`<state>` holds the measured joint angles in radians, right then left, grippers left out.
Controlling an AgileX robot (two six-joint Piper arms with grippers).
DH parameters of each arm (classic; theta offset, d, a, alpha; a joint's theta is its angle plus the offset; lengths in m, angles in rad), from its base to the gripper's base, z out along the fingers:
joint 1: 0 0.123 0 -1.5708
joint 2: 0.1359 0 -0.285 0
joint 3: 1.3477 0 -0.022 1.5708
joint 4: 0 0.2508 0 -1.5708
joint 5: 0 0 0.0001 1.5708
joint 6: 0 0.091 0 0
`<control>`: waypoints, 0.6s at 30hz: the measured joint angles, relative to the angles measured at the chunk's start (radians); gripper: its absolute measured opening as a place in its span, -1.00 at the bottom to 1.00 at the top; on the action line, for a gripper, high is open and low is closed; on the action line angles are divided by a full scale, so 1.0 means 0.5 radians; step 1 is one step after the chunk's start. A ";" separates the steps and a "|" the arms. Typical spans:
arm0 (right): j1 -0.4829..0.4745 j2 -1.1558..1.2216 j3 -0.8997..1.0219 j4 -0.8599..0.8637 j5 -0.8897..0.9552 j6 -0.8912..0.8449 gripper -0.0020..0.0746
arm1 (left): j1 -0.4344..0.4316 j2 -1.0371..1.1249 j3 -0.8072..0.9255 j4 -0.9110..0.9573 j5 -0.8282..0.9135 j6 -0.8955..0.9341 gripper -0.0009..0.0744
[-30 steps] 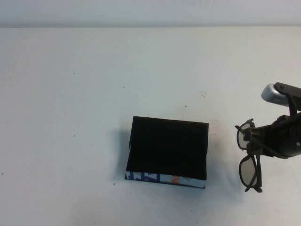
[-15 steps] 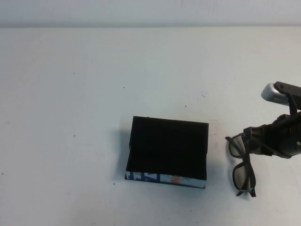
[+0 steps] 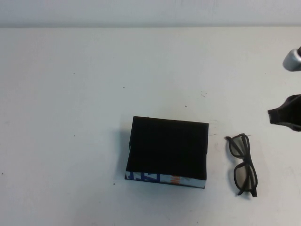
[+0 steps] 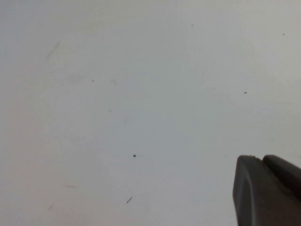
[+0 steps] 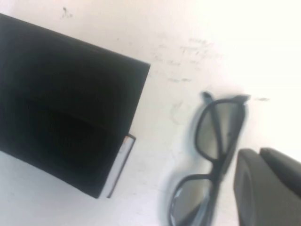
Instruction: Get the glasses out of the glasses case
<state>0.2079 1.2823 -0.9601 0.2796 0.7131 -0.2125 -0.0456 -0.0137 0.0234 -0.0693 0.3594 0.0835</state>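
Note:
The glasses [image 3: 242,165] lie flat on the table just right of the glasses case [image 3: 168,153], a black box with a white printed front edge. They are apart from the case. My right gripper [image 3: 273,115] hangs at the table's right edge, above and right of the glasses, with its fingers together and nothing in them. The right wrist view shows the glasses [image 5: 214,155], the case [image 5: 66,108] and the right gripper [image 5: 261,151] beside the frame. My left gripper [image 4: 262,157] is out of the high view; in its wrist view it is shut over bare table.
The white table [image 3: 94,84] stretches to the left and behind the case. A pale wall edge runs along the back. A silver part of the right arm [image 3: 292,59] shows at the right edge.
The right gripper lowered the glasses onto the table beside the case, let go of them, then drew back up and to the right. The case has not moved.

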 joint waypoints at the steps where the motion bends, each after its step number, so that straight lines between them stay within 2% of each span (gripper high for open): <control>1: 0.000 -0.067 0.000 -0.060 0.011 0.022 -0.99 | 0.000 0.000 0.000 0.000 0.000 0.000 -0.99; 8: -0.008 -0.559 0.033 -0.492 0.078 0.234 -0.99 | 0.000 0.000 0.000 0.000 0.000 0.000 -0.99; 18: -0.015 -1.455 0.610 -0.559 -0.184 0.280 -0.99 | 0.000 0.000 0.000 0.000 0.000 0.000 -0.99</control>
<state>0.2002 0.5549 -0.6553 0.0000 0.6211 -0.0722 -0.0456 -0.0137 0.0234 -0.0693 0.3594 0.0835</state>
